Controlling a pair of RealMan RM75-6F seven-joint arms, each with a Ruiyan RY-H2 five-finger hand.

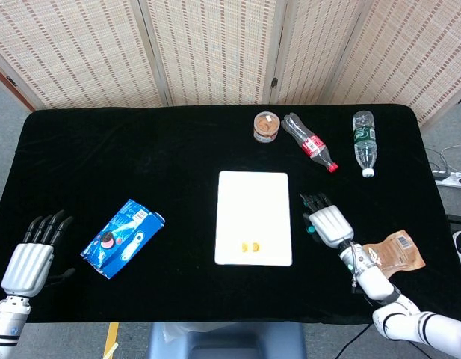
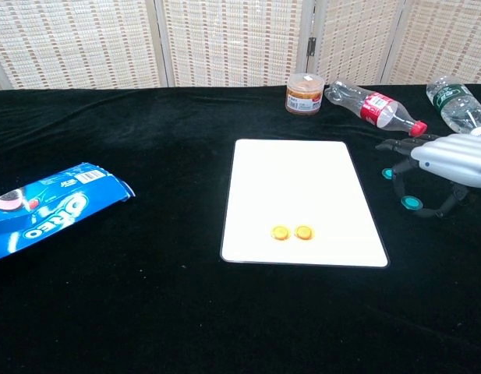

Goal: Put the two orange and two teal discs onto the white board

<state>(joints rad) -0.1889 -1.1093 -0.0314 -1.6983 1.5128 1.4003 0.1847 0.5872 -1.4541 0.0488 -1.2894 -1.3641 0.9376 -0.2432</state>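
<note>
One teal disc pinched in the right hand (image 2: 450,160), another on the cloth by it, bottles (image 2: 373,104) behind.

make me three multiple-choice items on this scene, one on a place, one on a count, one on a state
1. Where does the loose teal disc lie?
A. on the board
B. on the cloth right of the board
C. beside the Oreo pack

2. How many orange discs are on the board?
A. none
B. two
C. four

3. How does the red-label bottle stand?
A. upright
B. on its side
C. inside the jar

Answers:
1 B: the loose teal disc sits on the black cloth by the right hand, off the board; the hand holds the other.
2 B: two orange discs lie side by side near its front edge.
3 B: the red-label bottle lies flat next to the jar.
</note>
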